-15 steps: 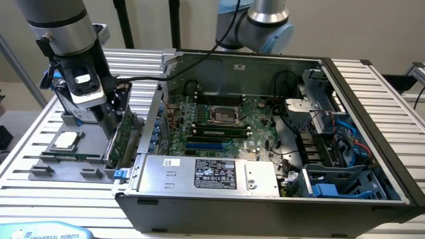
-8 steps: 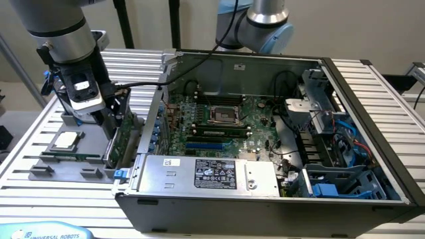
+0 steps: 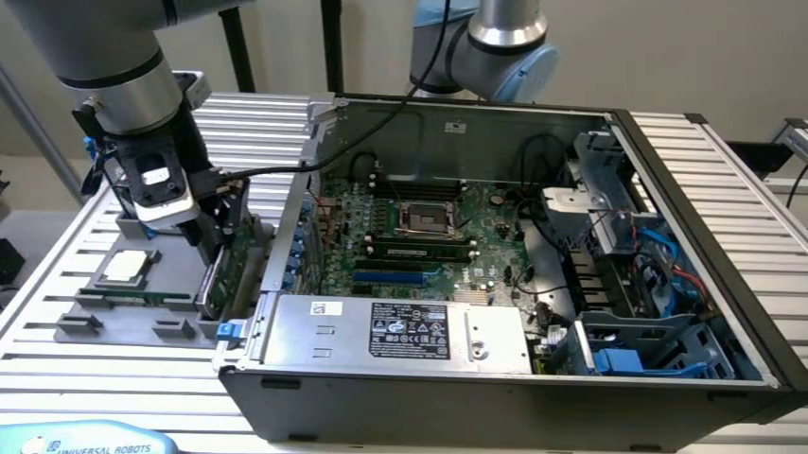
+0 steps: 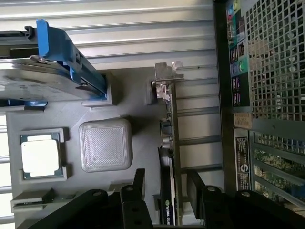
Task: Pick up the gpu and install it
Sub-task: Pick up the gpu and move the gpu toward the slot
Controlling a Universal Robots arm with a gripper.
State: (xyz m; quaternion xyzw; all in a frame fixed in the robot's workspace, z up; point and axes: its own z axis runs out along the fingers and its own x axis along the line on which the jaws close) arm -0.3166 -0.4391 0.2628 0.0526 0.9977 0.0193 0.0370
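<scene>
Grey tray [image 4: 138,143]; wrist-view gripper [image 4: 165,179] astride gpu [image 4: 168,138]

Lighting: bright, even and diffuse, apparently from overhead; no hard-edged shadows are recorded. The table slats [image 3: 745,189] are rendered pale with a mild sheen. The inside of the case [image 3: 378,402] is seen darker, shaded by its own walls. In the wrist view the processor lid [image 4: 40,157] is washed almost white by glare. Soft shadow is cast along the raised edges of the grey tray [image 4: 140,138]. The gripper [image 4: 166,183] is shown nearly black and slightly soft at close range.
</scene>
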